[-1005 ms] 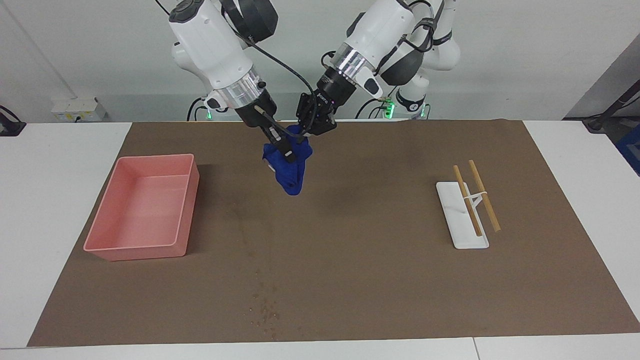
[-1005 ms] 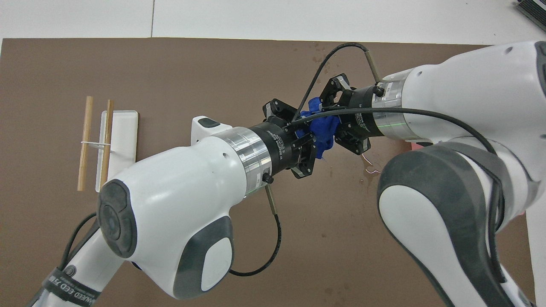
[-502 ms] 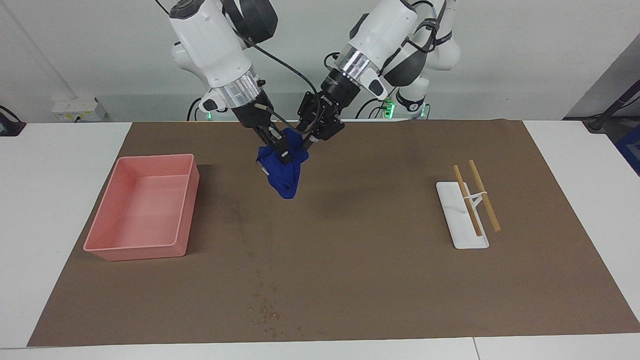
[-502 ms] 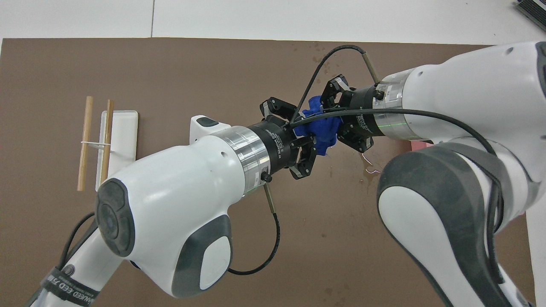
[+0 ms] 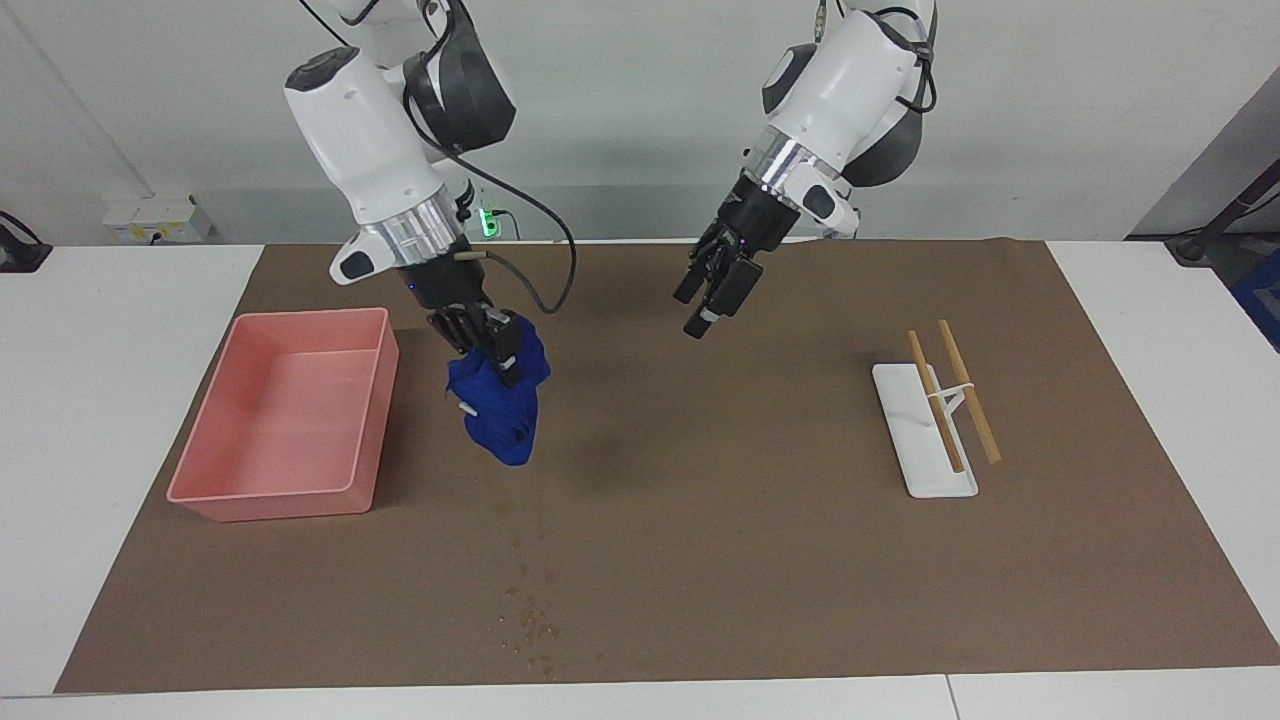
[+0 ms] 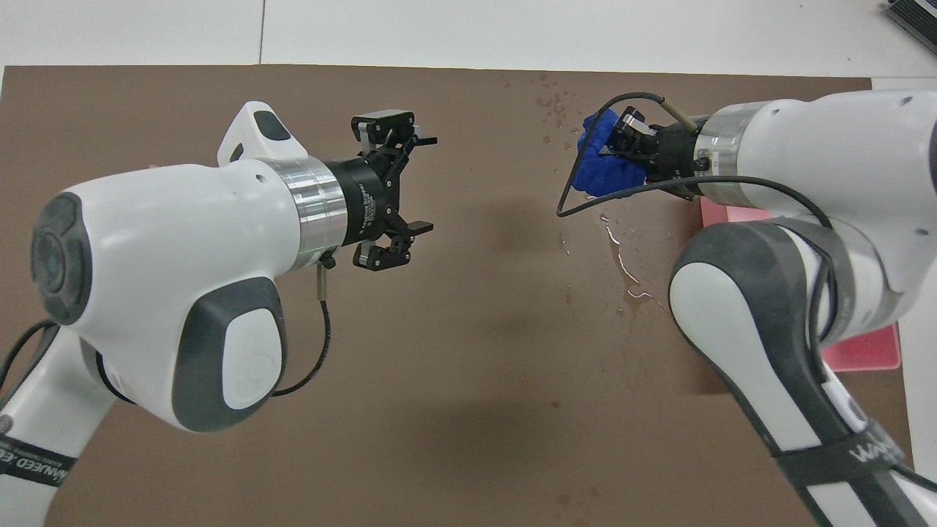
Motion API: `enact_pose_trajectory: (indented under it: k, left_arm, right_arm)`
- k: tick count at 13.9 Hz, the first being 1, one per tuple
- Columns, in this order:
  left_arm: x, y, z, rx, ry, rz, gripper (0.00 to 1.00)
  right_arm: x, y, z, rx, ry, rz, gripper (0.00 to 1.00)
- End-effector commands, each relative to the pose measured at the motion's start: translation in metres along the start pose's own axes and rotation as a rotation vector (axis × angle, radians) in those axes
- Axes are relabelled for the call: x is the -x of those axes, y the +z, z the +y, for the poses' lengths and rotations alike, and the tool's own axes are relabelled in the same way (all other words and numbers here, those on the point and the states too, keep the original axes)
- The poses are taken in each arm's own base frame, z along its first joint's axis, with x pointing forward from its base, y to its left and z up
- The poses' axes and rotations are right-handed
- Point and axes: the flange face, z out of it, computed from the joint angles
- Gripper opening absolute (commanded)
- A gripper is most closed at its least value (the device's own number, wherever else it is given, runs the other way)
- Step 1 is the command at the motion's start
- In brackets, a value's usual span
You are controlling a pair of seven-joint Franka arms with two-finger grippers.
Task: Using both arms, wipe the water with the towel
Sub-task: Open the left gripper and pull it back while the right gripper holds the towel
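Observation:
The blue towel [image 5: 502, 418] [image 6: 602, 167] hangs bunched from my right gripper [image 5: 503, 362] [image 6: 621, 143], which is shut on its upper part, up in the air over the brown mat beside the pink bin. My left gripper [image 5: 706, 314] [image 6: 427, 183] hangs open and holds nothing, over the mat's middle and apart from the towel. The water shows as a thin wet streak [image 6: 624, 269] on the mat under the right arm. More water lies as small dark speckles [image 5: 530, 622] [image 6: 550, 102] near the mat's edge farthest from the robots.
A pink bin [image 5: 372, 400] [image 6: 867, 350] stands on the mat toward the right arm's end. A white tray [image 5: 905, 415] with two wooden sticks [image 5: 968, 392] across it lies toward the left arm's end. The brown mat [image 5: 760, 560] covers most of the white table.
My left gripper let go of the towel, opened and drew back toward its own end. My right gripper carried the towel away toward the pink bin and a little lower.

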Motion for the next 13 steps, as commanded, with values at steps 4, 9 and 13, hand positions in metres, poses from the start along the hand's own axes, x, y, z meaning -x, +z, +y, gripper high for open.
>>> enact_pose_trajectory:
  k: [4, 9, 13]
  left_arm:
    - [-0.066, -0.022, -0.022, -0.325, 0.658, 0.171, 1.0]
    - [-0.154, -0.065, -0.03, -0.611, 1.203, 0.133, 1.0]
    - [-0.189, -0.139, -0.016, -0.655, 1.209, 0.018, 1.0]
  right_arm:
    - [-0.032, 0.123, 0.016, -0.051, -0.22, 0.181, 0.0]
    - [-0.01, 0.178, 0.079, 0.048, -0.277, 0.105, 0.0]
    - [0.026, 0.188, 0.14, 0.152, -0.263, -0.012, 0.0]
